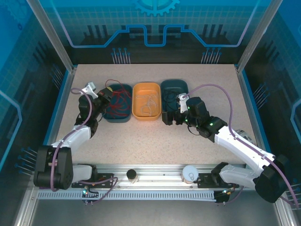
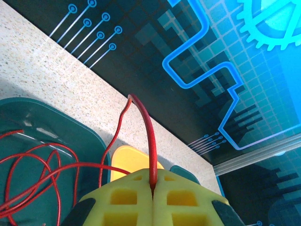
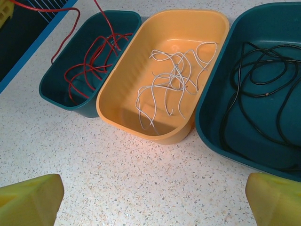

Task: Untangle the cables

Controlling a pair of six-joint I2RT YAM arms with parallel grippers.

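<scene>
Red cables [image 3: 94,59] lie curled in the left teal bin [image 3: 56,89]. One red cable [image 2: 149,136] rises from that bin, and my left gripper [image 2: 153,188] is shut on it, the yellow fingers [image 2: 122,197] pressed together around it. In the top view that gripper [image 1: 103,97] hovers over the bin's left side. Whitish cables [image 3: 174,80] lie loose in the orange bin [image 3: 136,125]. Black cables [image 3: 263,80] coil in the right teal bin [image 3: 211,127]. My right gripper [image 3: 153,202] stands open and holds nothing, high over the table at the front of the right teal bin.
The three bins [image 1: 146,115] stand side by side at mid-table. Blue-lit enclosure walls [image 1: 155,33] and aluminium posts ring the table. Two small round pots [image 1: 132,175] sit on the front rail between the arm bases. Purple arm cable [image 1: 221,92] loops over the right arm.
</scene>
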